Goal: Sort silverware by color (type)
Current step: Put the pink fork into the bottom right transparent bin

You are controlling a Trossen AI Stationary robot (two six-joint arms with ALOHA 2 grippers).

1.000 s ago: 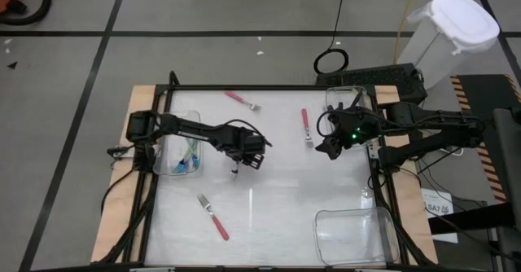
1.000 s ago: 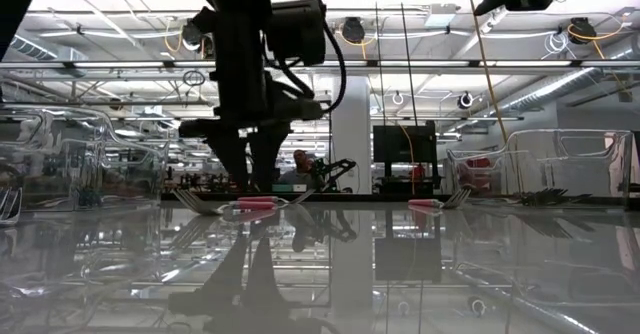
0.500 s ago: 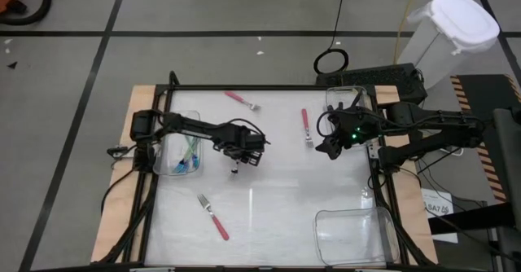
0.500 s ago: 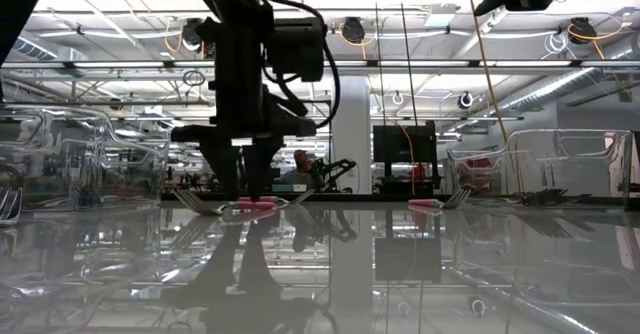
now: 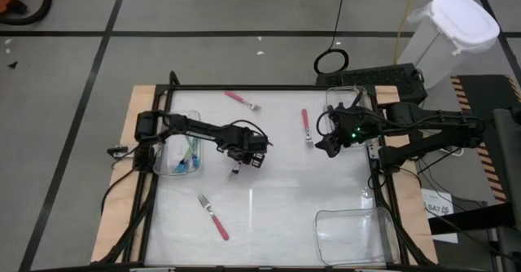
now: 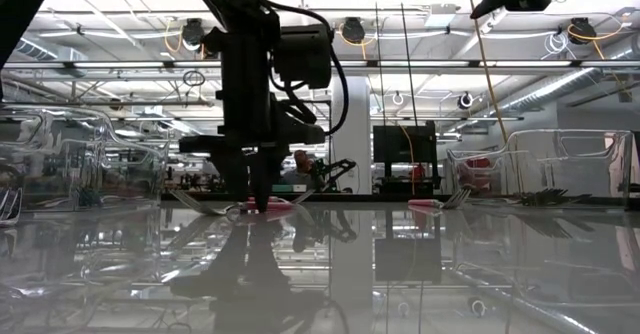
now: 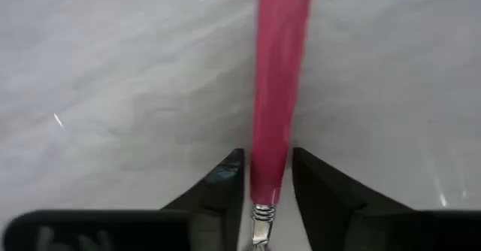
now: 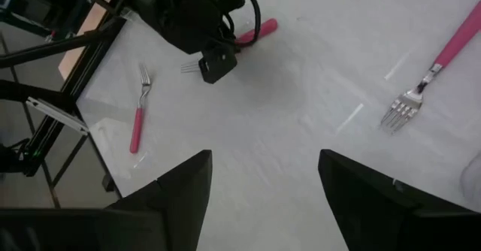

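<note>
While sorting is under way, the white tabletop (image 5: pixel 269 215) carries clear bins at its edges: left bin (image 5: pixel 181 146) w/ teal-handled forks (image 5: pixel 190 154), an empty-looking bin (image 5: pixel 352 233) at the near right corner. Left arm reaches to mid-tabletop, its tool (image 5: pixel 237 161) down at the surface; the wrist view shows fingers (image 7: pixel 218 187) narrowed either side of a pink-handled fork (image 7: pixel 274 101) near the handle's metal neck. Contact can't be confirmed, so grip is likely forming, not made. Right tool (image 5: pixel 324 146) hangs part open and empty just beside another pink fork (image 5: pixel 306 127), prob. placed for the next pick. Two more pink forks lie loose: one toward the far edge (image 5: pixel 241 100), one nearer the front (image 5: pixel 213 216).
</note>
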